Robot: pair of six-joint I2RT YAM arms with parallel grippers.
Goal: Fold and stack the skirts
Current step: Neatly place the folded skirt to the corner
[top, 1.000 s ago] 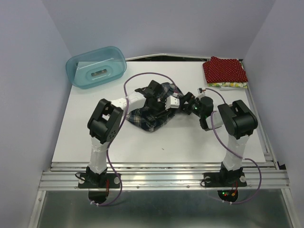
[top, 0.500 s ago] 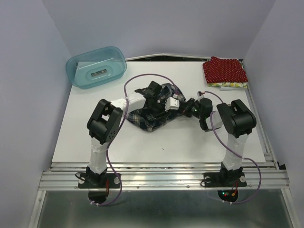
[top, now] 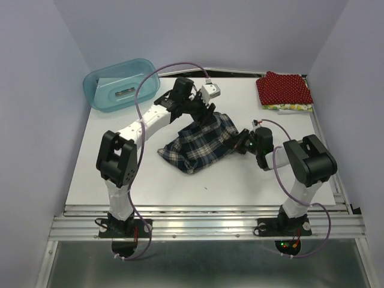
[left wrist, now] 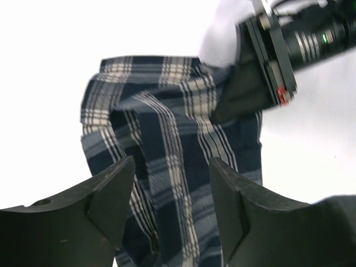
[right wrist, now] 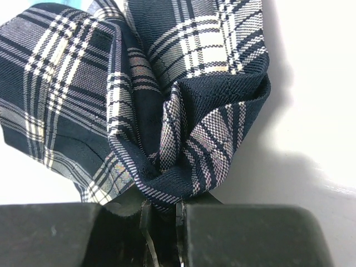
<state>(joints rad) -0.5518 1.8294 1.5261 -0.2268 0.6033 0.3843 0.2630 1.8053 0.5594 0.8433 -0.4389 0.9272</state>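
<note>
The left fingers (left wrist: 105, 200) have lifted rearward, released, above the plaid skirt (top: 201, 143). It lies mid-counter (top: 120, 174), long axis near-left to far-right. The right fingers (right wrist: 245, 233), nearer, are clenched on its right end.

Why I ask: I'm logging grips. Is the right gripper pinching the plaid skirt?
Yes, the right gripper has a bunched fold of the plaid skirt clamped between its shut jaws.

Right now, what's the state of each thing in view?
plaid skirt: bunched, right edge pinched.
right gripper: shut on plaid skirt.
left gripper: open, empty, over it.
red skirt: folded, atop yellow skirt.
yellow skirt: folded, bottom of stack.
tub: far-left corner, apart.
</note>
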